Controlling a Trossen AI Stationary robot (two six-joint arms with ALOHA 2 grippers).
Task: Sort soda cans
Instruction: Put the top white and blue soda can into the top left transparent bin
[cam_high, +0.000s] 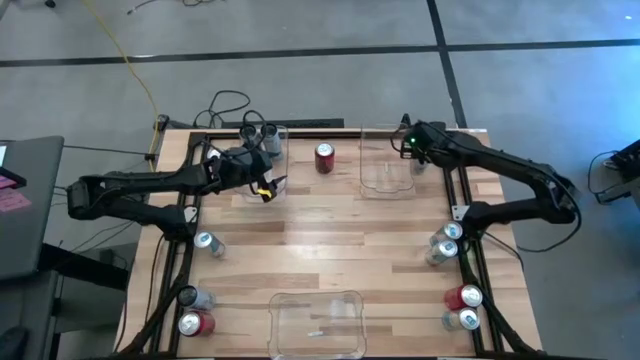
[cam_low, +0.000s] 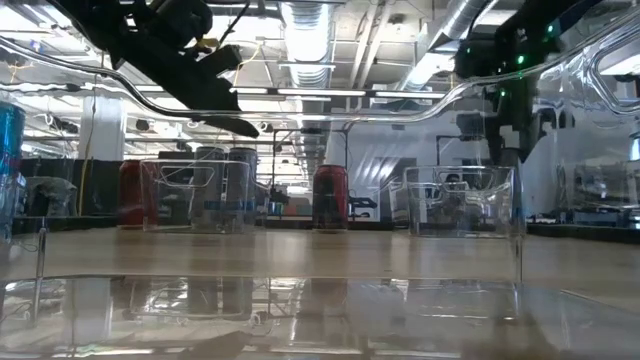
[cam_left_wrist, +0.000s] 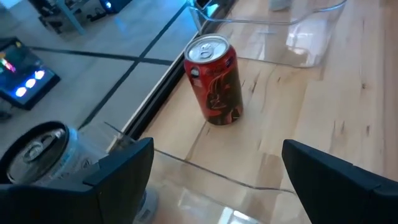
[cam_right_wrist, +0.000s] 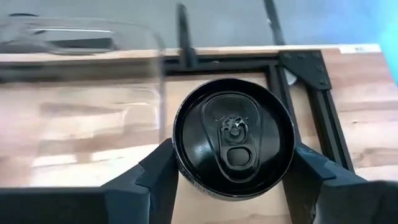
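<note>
A red soda can (cam_left_wrist: 214, 81) stands upright on the table (cam_high: 330, 250) between two clear bins, also seen from above as the red can (cam_high: 324, 157). My left gripper (cam_left_wrist: 217, 186) hangs open over the near end of the far-left bin (cam_high: 262, 160), pointing toward that can and touching nothing. Two grey-topped cans (cam_high: 259, 132) stand in that bin's far end. My right gripper (cam_right_wrist: 233, 180) is shut on a dark soda can (cam_right_wrist: 233, 143) beside the right wall of the far-right bin (cam_high: 390, 165). My right gripper pinches the dark can between its two fingers (cam_right_wrist: 163, 171), one on each side of the can's upper wall (cam_right_wrist: 186, 177) just under the rim. The fingers come slanting down from above. The can's own top hides its bottom, so whether it rests on the table does not show.
A third clear bin (cam_high: 318, 320) sits at the near edge. Loose cans lie and stand along the left side (cam_high: 205, 242), (cam_high: 193, 322) and the right side (cam_high: 445, 240), (cam_high: 463, 298). The middle of the table is bare wood.
</note>
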